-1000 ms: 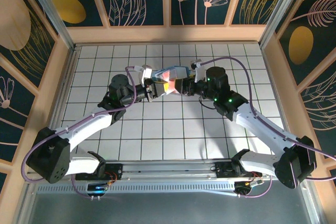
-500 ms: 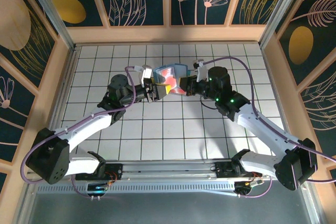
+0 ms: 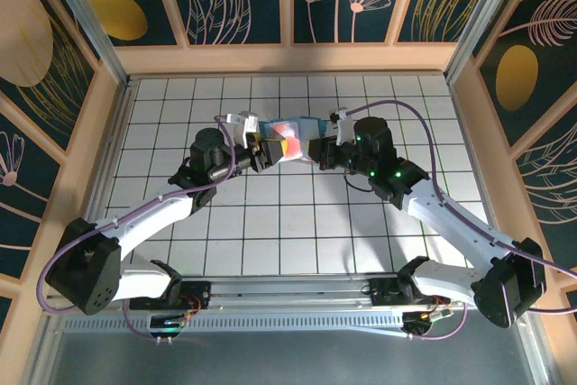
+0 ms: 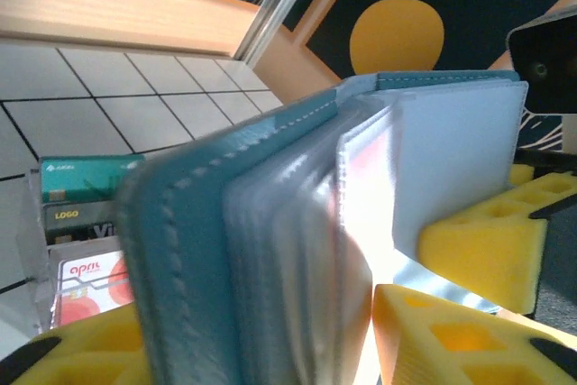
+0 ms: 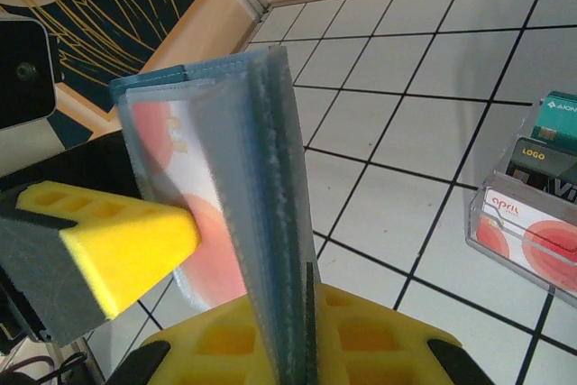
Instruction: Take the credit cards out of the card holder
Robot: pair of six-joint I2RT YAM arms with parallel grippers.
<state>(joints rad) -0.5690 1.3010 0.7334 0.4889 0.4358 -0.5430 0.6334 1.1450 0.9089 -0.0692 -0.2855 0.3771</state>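
The teal card holder (image 3: 297, 131) hangs above the table between both grippers. My right gripper (image 3: 315, 151) is shut on one panel, whose edge (image 5: 270, 223) runs down between its yellow pads (image 5: 361, 340). My left gripper (image 4: 243, 331) has its jaws around the other cover (image 4: 171, 250) and the clear sleeves (image 4: 288, 223), with the pads touching both sides. A whitish-pink credit card with a red blotch (image 5: 203, 259) sits in a sleeve. One left finger (image 5: 108, 241) lies against that sleeve. One right finger (image 4: 478, 241) shows on the far panel.
A clear stand (image 5: 532, 223) on the white tiles holds a teal card (image 4: 86, 173), a dark "LOGO" card (image 4: 77, 215) and a white card with red blotches (image 4: 86, 277). Wooden walls (image 3: 104, 132) close in the tiled floor on three sides.
The right jaws have closed onto their panel. The left jaws let go of a thin grip and now sit around the thicker cover and sleeves. The holder has shifted slightly toward the front.
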